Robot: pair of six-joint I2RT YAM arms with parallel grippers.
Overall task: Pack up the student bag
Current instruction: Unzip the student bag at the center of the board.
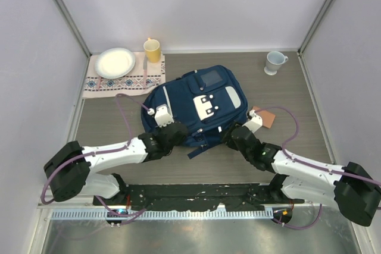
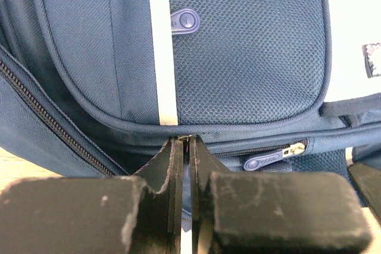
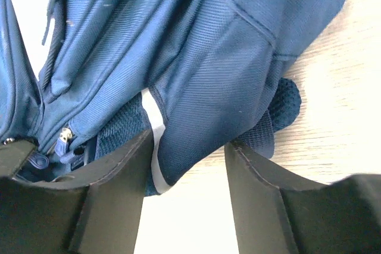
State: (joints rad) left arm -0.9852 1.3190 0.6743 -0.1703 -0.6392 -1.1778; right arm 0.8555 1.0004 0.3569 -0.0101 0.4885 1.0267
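From above, at mid-table, the bag (image 1: 196,102) lies flat with its white buckled flap facing up and its lower end turned toward the arms. The left gripper (image 1: 171,132) sits at the bag's near-left edge, and the right gripper (image 1: 234,135) at its near-right edge. Both touch the fabric. A small brown flat item (image 1: 265,116) lies just beside the bag on the right. At the far left, a patterned cloth (image 1: 128,80) carries a white plate (image 1: 116,62), with a yellow cup (image 1: 152,50) at its far corner. A white mug (image 1: 275,62) stands well apart at the far right of the table (image 1: 101,123).

On the left wrist, the two fingers (image 2: 161,168) are clenched almost together, leaving only a thin slit. Their tips press into the bag's seam right under a white stripe (image 2: 162,46). A pale sliver shows in the slit, in line with that stripe, so the grip appears to pinch a thin fold of the bag. A blue zip pull (image 2: 265,160) lies just right of the tips, and another (image 2: 184,21) sits higher on the mesh pocket.

On the right wrist, the jaws stand spread wide. A loose fold of the bag hangs between them, close against the left finger (image 3: 119,176) and clear of the right one. Dark mesh (image 3: 283,108) peeks from under the fold, and a zip (image 3: 65,135) shows at the left.
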